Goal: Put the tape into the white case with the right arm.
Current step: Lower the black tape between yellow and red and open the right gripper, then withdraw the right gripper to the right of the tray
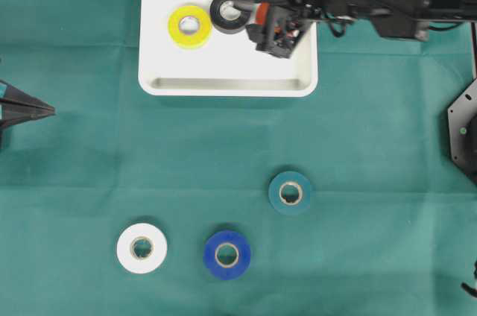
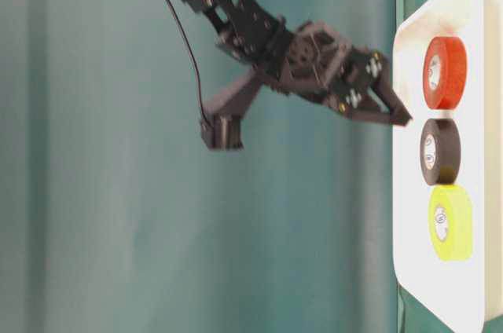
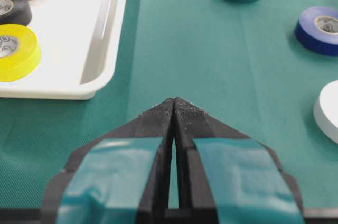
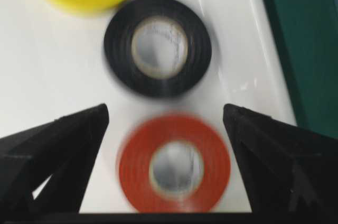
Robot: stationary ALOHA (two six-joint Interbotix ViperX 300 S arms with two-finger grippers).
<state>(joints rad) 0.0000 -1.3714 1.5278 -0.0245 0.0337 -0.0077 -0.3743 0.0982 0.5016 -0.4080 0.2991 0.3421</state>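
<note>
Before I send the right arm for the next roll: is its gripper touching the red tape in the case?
Apart. In the right wrist view the right gripper is open, white case floor showing between each finger and the red tape.

Glossy smooth plastic white case (image 1: 227, 86) on matt woven green cloth (image 1: 358, 122).

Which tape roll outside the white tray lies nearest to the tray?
The teal roll. It lies on the green cloth closest to the white tray, while the blue roll and the white roll lie farther from it.
</note>
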